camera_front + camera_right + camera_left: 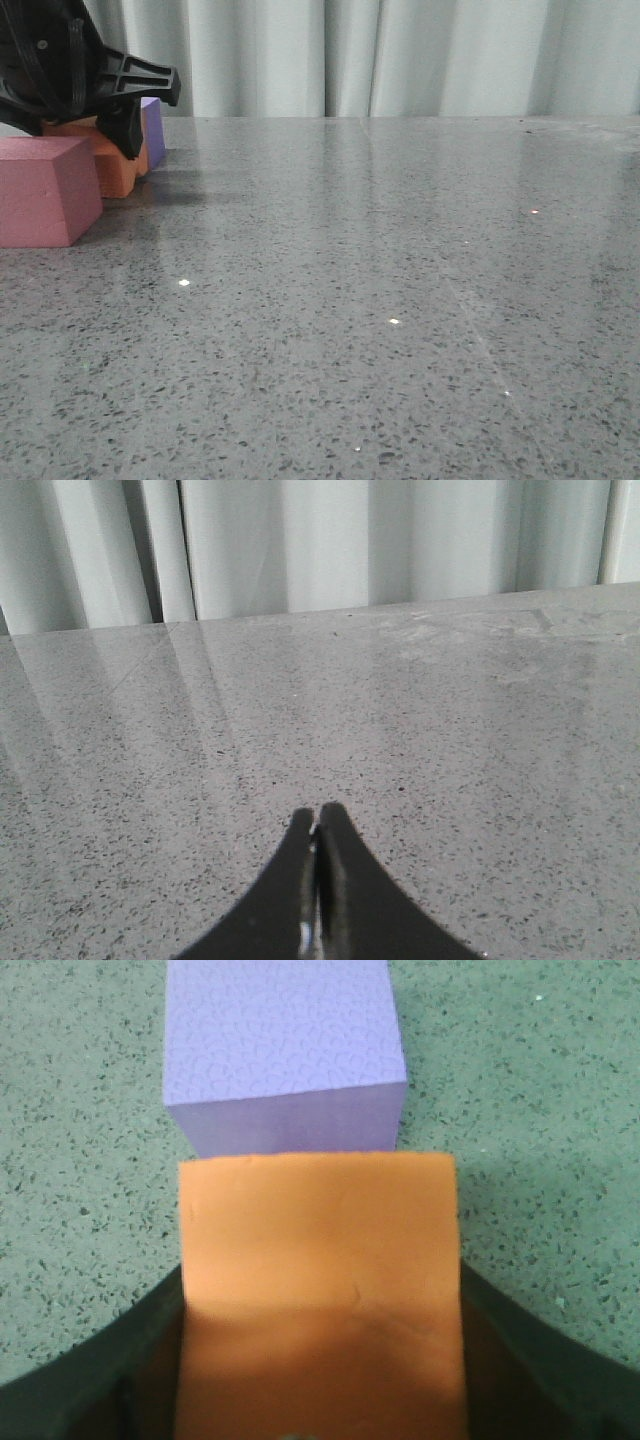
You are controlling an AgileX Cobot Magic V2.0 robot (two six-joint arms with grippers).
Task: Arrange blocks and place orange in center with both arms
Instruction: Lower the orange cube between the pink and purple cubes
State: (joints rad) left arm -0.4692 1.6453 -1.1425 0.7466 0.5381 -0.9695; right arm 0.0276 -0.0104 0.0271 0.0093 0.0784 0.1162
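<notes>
Nearest the front camera: pinkish-red cube [42,190], resting on the speckled table [400,300] at the far left. Just behind it, touching or nearly so, orange cube [112,160], and behind that the purple cube [153,130], partly hidden. Seated between the fingers of the left gripper [125,115], orange block filling the whole gap in the left wrist view, fingers [80,1380] flanking both side faces; closed on it, by the look of it. Straight ahead of that claw, purple cube against the orange's far face, so orange already lying between the other two in a front-to-back line. Whether lifted or set down, not clear. Right gripper [317,880] pinched together on nothing, over bare table facing the curtain [400,540], well apart from the blocks. Left arm plainly the nearer one.
</notes>
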